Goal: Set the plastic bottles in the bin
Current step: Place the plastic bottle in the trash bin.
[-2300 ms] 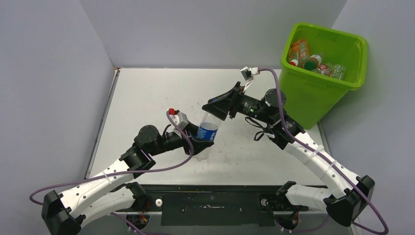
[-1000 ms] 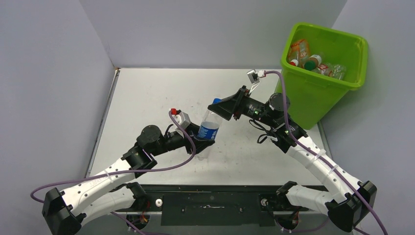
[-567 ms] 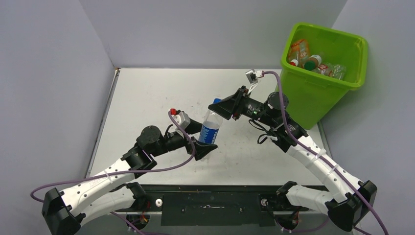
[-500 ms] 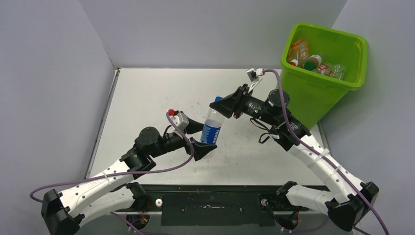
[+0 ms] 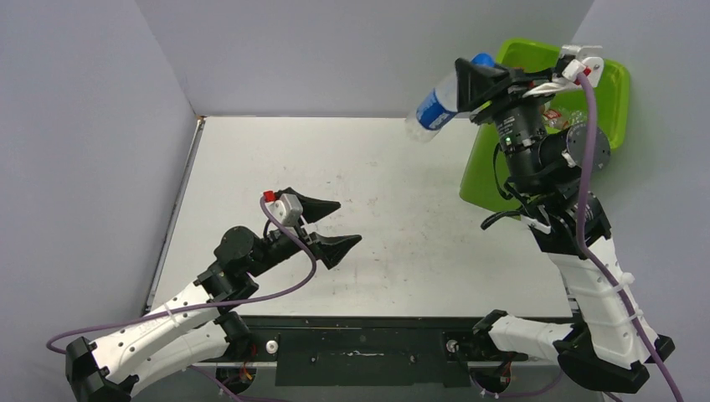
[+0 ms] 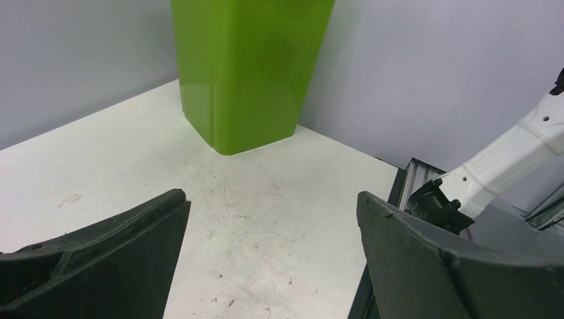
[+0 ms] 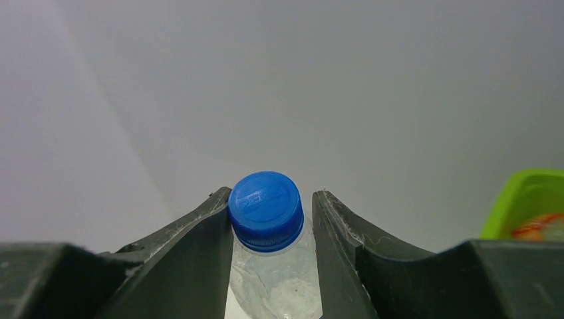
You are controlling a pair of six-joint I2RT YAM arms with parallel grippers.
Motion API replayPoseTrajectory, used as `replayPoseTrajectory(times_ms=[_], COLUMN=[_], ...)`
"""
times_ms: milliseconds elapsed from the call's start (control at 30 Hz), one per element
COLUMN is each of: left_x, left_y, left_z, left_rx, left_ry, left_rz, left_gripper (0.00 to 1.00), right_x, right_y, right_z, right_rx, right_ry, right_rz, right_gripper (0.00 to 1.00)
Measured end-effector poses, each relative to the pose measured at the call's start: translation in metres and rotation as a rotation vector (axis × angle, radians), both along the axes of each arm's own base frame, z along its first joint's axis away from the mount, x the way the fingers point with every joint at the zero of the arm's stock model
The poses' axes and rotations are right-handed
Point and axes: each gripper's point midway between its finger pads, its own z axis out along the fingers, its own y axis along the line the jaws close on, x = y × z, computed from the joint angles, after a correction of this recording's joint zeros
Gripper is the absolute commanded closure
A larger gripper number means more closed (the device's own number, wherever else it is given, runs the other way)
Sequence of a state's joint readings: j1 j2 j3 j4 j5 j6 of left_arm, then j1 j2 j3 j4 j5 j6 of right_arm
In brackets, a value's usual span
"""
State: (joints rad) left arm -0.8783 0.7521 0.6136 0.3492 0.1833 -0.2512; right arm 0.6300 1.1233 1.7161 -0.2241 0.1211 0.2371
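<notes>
Clear plastic bottle (image 5: pixel 435 107) up high, clamped at the neck in the right hand (image 7: pixel 271 199)!
Its blue cap (image 7: pixel 266 207) sits tight between the fingers, and the blue-labelled body tilts out above the far surface (image 5: pixel 268 159), just beside the rim of the lime-green bin (image 5: pixel 484 172) at the far right corner. The left hand (image 5: pixel 347 222) hovers well above the surface, fingers wide apart, gripping nothing.

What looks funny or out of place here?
Nothing is spilled or broken. The one odd sight: the blue-capped bottle hangs tilted in the air beside the bin, pinched at its neck by the right gripper.
</notes>
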Motion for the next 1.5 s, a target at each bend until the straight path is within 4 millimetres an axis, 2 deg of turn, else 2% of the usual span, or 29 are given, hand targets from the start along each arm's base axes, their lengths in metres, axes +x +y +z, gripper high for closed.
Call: replayPoseTrajectory(times_ms=[100, 233, 333, 433, 633, 733, 800, 900, 967, 1067, 1167, 1200, 1233, 1267, 1333, 1400, 1500], left_x=[0.002, 0.008, 0.016, 0.025, 0.035, 0.036, 0.036, 0.037, 0.037, 0.037, 0.036, 0.035, 0.034, 0.034, 0.034, 0.035, 0.041], left_y=[0.003, 0.009, 0.019, 0.029, 0.043, 0.046, 0.048, 0.049, 0.05, 0.054, 0.059, 0.061, 0.063, 0.064, 0.067, 0.068, 0.067], left_z=[-0.002, 0.0, 0.003, 0.002, -0.003, -0.001, -0.001, -0.002, -0.001, -0.001, 0.002, 0.004, 0.006, 0.008, 0.009, 0.009, 0.003], left_rx=[-0.005, -0.017, -0.034, -0.041, -0.044, -0.057, -0.067, -0.07, -0.072, -0.074, -0.08, -0.085, -0.092, -0.098, -0.103, -0.101, -0.077], left_ry=[0.004, 0.009, 0.021, 0.04, 0.082, 0.091, 0.1, 0.111, 0.112, 0.113, 0.11, 0.106, 0.102, 0.098, 0.094, 0.093, 0.099], left_rz=[0.021, 0.069, 0.138, 0.211, 0.303, 0.319, 0.324, 0.329, 0.335, 0.35, 0.36, 0.363, 0.364, 0.367, 0.378, 0.388, 0.408], left_gripper=[0.04, 0.04, 0.04, 0.04, 0.04, 0.04, 0.04, 0.04, 0.04, 0.04, 0.04, 0.04, 0.04, 0.04, 0.04, 0.04, 0.04], right_x=[0.021, 0.048, 0.078, 0.099, 0.124, 0.131, 0.139, 0.156, 0.17, 0.191, 0.209, 0.212, 0.215, 0.217, 0.222, 0.225, 0.227], right_y=[-0.04, -0.085, -0.123, -0.167, -0.264, -0.298, -0.313, -0.318, -0.314, -0.307, -0.3, -0.299, -0.298, -0.297, -0.296, -0.296, -0.295], right_z=[0.02, 0.029, 0.014, 0.002, -0.015, -0.028, -0.039, -0.053, -0.062, -0.066, -0.078, -0.082, -0.087, -0.092, -0.097, -0.097, -0.098], right_rx=[0.047, 0.094, 0.103, 0.123, 0.215, 0.246, 0.25, 0.22, 0.191, 0.163, 0.135, 0.128, 0.12, 0.109, 0.105, 0.105, 0.119], right_ry=[-0.054, -0.09, -0.076, -0.065, -0.051, -0.038, -0.023, 0.007, 0.031, 0.051, 0.089, 0.1, 0.114, 0.13, 0.149, 0.163, 0.174], right_rz=[-0.261, -0.56, -0.772, -0.953, -1.216, -1.282, -1.3, -1.283, -1.25, -1.194, -1.157, -1.15, -1.145, -1.141, -1.131, -1.13, -1.125], right_gripper=[0.95, 0.95, 0.95, 0.95, 0.95, 0.95, 0.95, 0.95, 0.94, 0.87, 0.87, 0.81, 0.64, 0.4, 0.05, 0.1, 0.1])
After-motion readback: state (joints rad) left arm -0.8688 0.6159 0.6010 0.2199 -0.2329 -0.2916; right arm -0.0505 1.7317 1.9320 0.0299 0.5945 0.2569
